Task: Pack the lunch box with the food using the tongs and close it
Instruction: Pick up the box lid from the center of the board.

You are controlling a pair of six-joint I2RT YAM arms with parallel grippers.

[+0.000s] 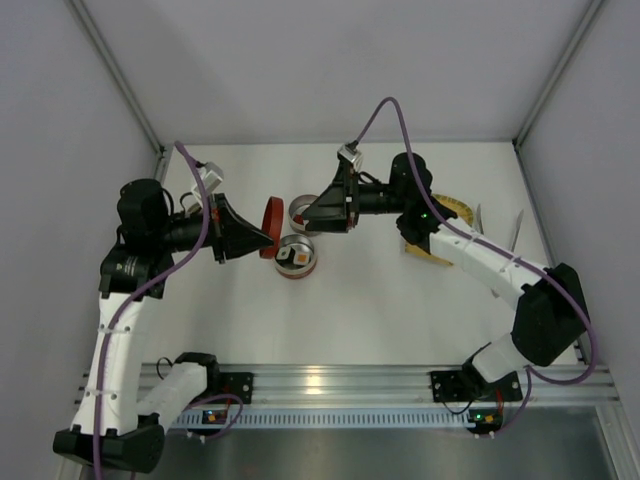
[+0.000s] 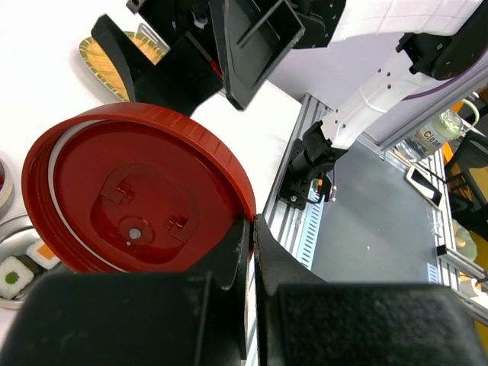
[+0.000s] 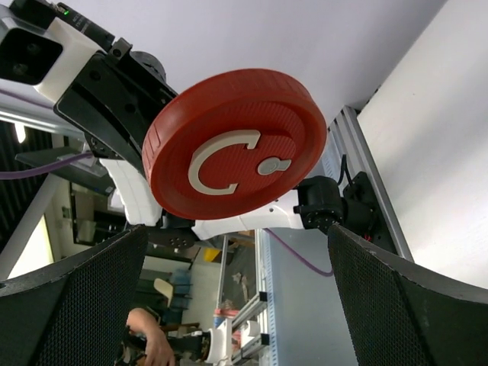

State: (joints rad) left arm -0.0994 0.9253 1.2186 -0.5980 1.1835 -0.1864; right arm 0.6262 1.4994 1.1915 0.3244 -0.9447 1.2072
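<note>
The left end effector (image 2: 252, 229) is clamped shut on the rim of the red lid (image 2: 137, 198), holding it on edge with its hollow inner face toward the left wrist camera. The right end effector (image 3: 229, 252) is spread wide and grips nothing; it faces the lid's outer side from just beside it.

Just near of the lid, the box (image 1: 297, 257) stands on the table (image 1: 380, 300) with food (image 1: 297, 256) inside. In the left wrist view a white block with a green top (image 2: 14, 276) lies next to one with an orange top. A second round tin (image 1: 300, 212) sits just beyond the box, under the right end effector; I cannot tell what it holds. The tongs (image 1: 516, 232) lie at the far right of the table, past the yellow tray (image 1: 445, 215), partly hidden beneath the right arm.

With the tongs set down and the lid in hand, this looks like the closing step. Next, the lid needs turning flat with its inner face down, centring over the box, lowering squarely, and probably twisting, since its rim is ridged. The second tin may be a tier that has to be stacked first. A tilted lid could catch the rim or push the box aside.

The outer face of the lid carries a large white "C" mark (image 3: 221, 164) with a small round grey stud beside it. Off the table, a bottle label (image 2: 436, 137) begins "Cle"; the rest is unreadable.
</note>
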